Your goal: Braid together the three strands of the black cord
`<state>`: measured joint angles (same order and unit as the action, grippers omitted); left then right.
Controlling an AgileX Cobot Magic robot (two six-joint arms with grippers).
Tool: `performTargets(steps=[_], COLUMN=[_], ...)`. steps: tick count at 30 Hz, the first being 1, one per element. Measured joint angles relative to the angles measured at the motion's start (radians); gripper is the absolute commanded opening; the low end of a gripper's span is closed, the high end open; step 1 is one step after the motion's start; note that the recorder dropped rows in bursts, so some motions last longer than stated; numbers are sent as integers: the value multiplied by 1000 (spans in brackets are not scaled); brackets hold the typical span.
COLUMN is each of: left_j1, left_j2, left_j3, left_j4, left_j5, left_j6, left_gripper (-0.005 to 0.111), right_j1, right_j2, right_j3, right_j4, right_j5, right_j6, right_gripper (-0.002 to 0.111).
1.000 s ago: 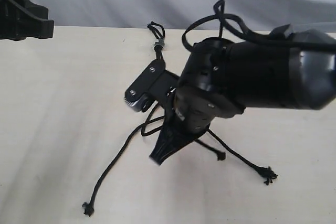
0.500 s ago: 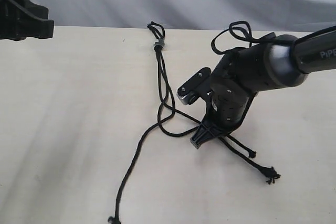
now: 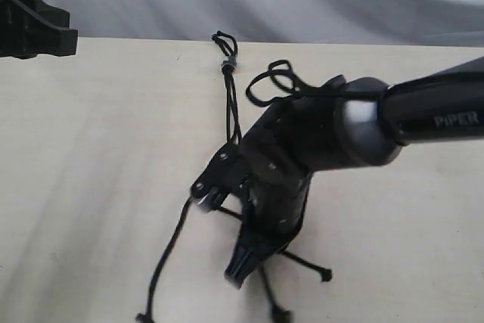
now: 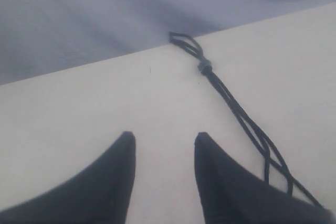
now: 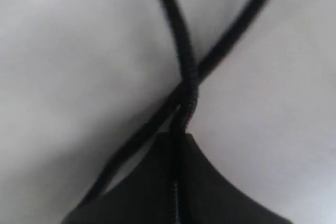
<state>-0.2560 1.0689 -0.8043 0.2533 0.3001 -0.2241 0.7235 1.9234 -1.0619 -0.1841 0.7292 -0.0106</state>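
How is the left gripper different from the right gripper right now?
The left gripper is open with nothing between its fingers; the right gripper is shut, pinching a strand. The left gripper hangs off to the side of the cord; the right gripper is down among its loose ends. Both are black and pointed.

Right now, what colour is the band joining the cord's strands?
Grey band, clearest in the left wrist view.
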Motion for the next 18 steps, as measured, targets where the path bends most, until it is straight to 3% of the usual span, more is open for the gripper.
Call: performTargets(steps=[3, 6, 11, 18], left_j1=[0, 0, 0, 0], left_j2=[0, 0, 0, 0], left_j3=[0, 0, 0, 0], left_j4=[0, 0, 0, 0], left_j5=[0, 0, 0, 0], left_j6=[0, 0, 0, 0], left_gripper=[36, 36, 36, 36], right_j1=[75, 66, -83, -225], right_j2=[-63, -144, -237, -135], right_j3=[1, 1, 1, 111], right_j4=[27, 3, -18, -18], right_j5=[-48, -67, -21, -124], right_j6=[-27, -22, -13, -11], right_gripper=[1, 1, 1, 1])
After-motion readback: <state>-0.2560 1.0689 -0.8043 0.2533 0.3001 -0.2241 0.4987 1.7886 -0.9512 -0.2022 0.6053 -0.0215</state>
